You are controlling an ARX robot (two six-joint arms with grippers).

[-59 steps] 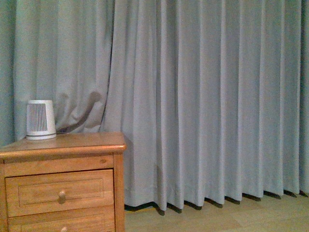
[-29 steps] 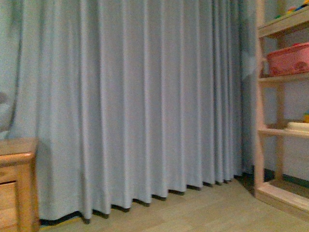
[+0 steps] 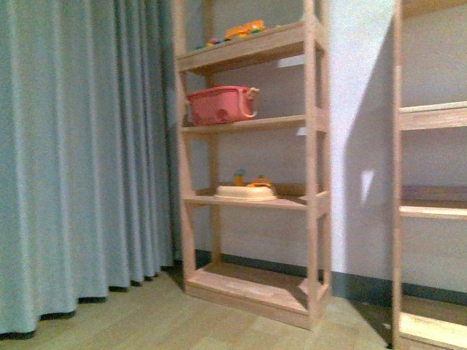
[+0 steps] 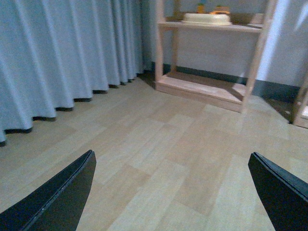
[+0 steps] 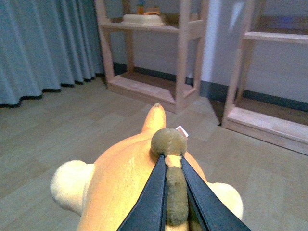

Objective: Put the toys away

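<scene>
Transit phase: toy carried, not yet stowed.
The right gripper [image 5: 172, 161] is clamping its jaws on the plush toy [image 5: 122, 180] by its olive nub; the left gripper [image 4: 172, 155] is hanging with jaws apart, empty; the shelf unit [image 3: 314, 146] is standing far off, awaiting placement.

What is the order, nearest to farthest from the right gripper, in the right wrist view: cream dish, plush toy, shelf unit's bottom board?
1. Orange plush toy, held between the jaws.
2. Shelf unit's bottom board, low on the floor ahead.
3. Cream dish, on a higher shelf.
</scene>
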